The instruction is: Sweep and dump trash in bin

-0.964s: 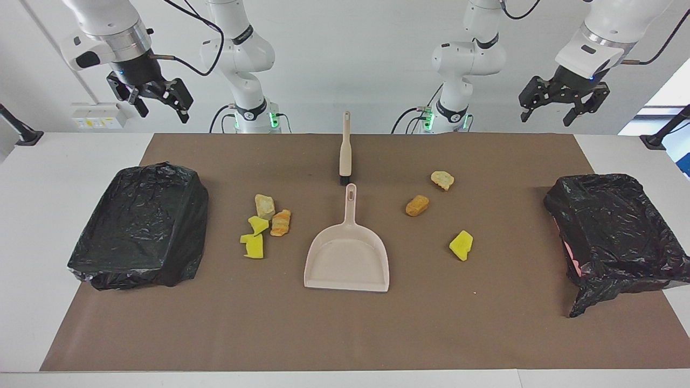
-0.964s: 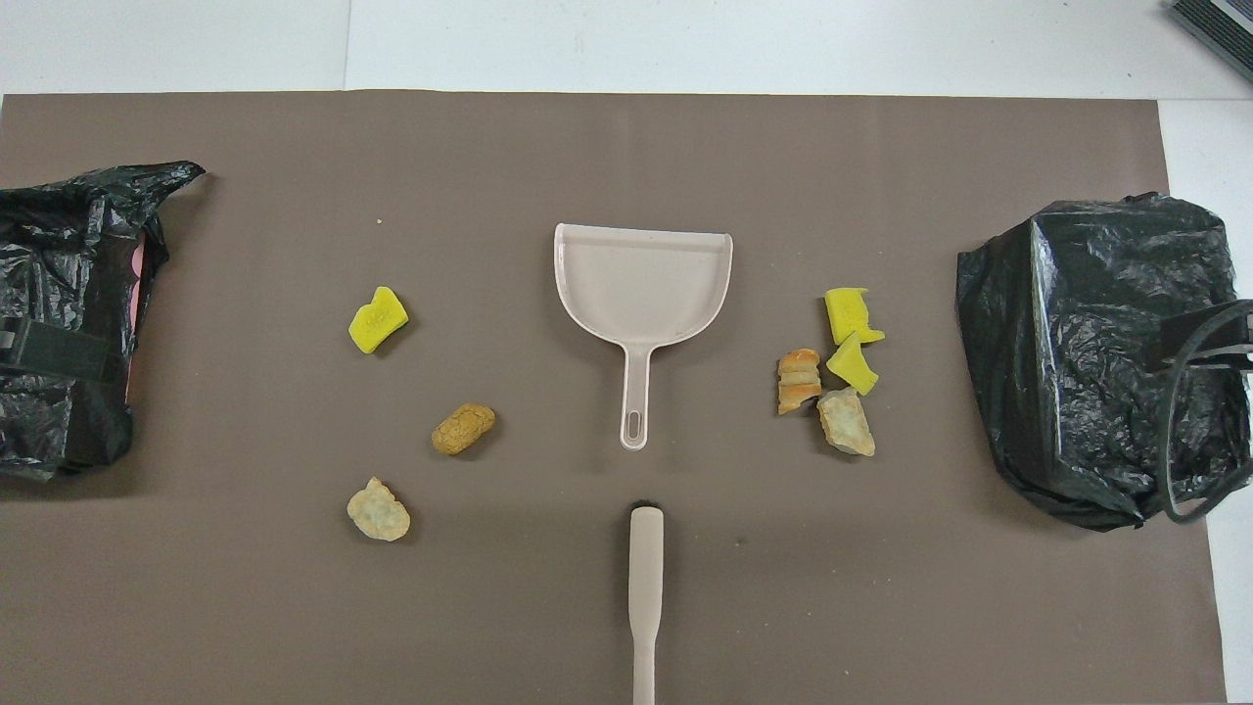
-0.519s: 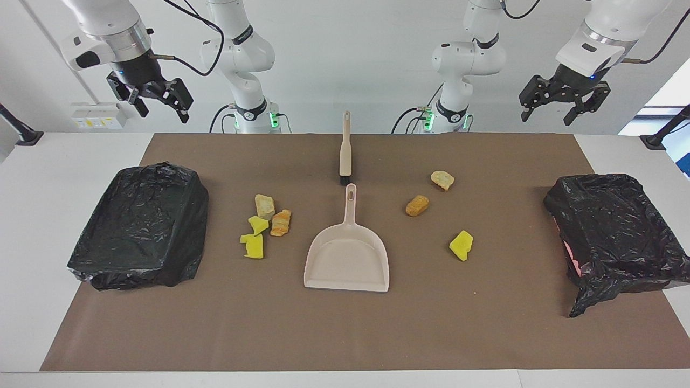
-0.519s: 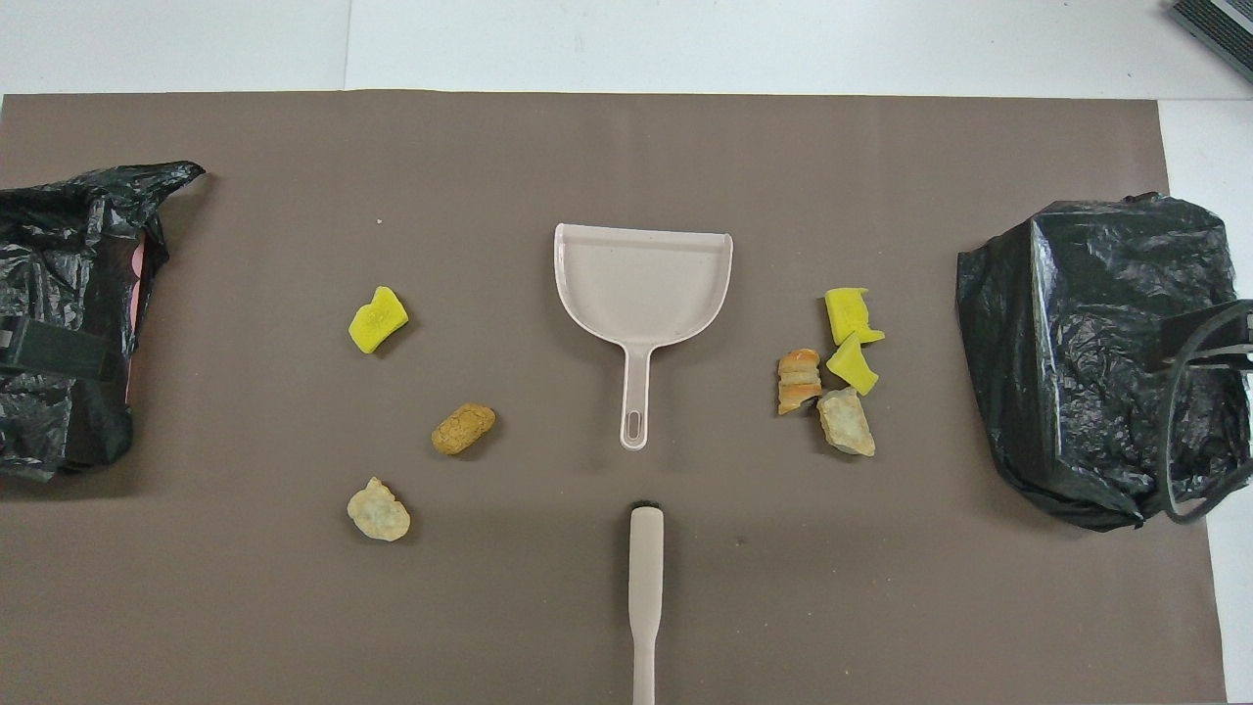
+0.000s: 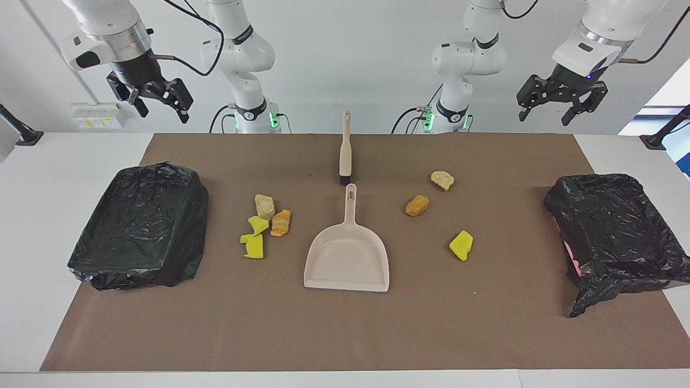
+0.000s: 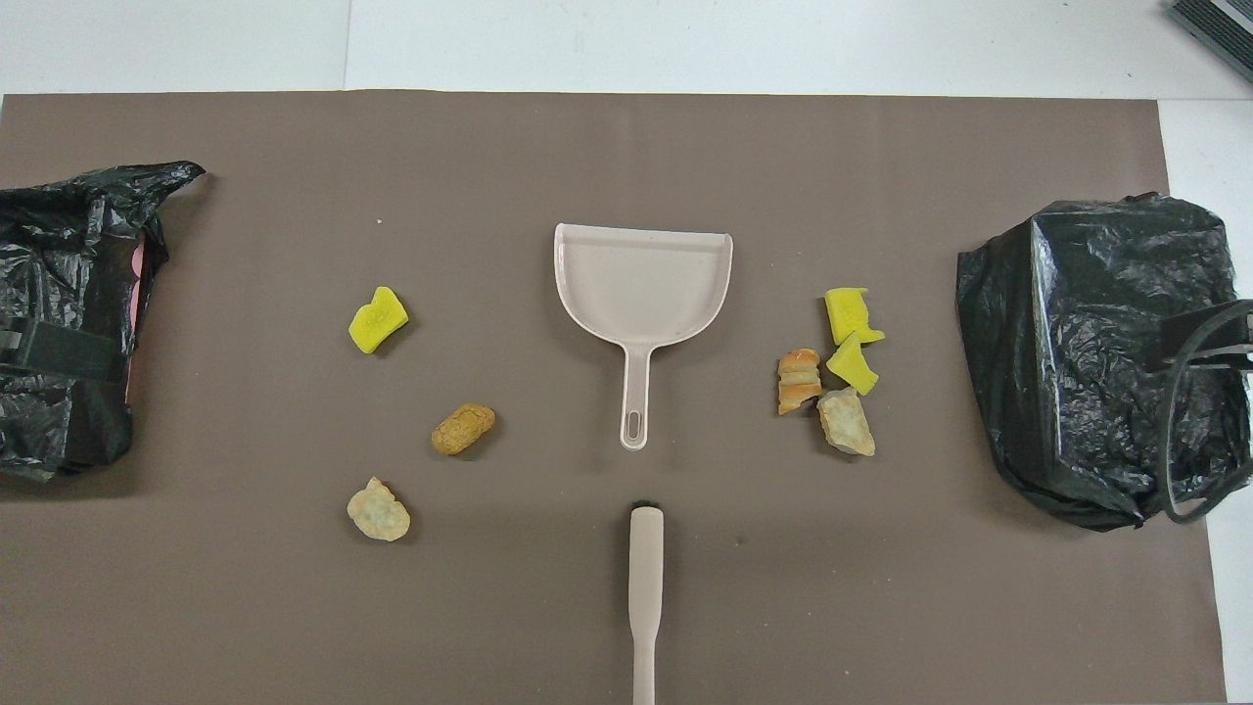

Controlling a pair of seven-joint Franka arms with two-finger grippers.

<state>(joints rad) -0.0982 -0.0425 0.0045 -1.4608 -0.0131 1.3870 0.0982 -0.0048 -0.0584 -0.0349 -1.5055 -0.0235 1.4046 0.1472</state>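
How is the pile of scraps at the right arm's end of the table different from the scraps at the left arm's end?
The right-end scraps number four and huddle together, some touching; the left-end scraps number three and lie well apart. The right-end scraps include two yellow pieces, the left-end scraps only one. Both groups lie on the brown mat beside the dustpan, none in it.

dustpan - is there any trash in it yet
No, the dustpan is bare inside, and all seven scraps, such as the lone yellow wedge, lie on the brown mat beside it.
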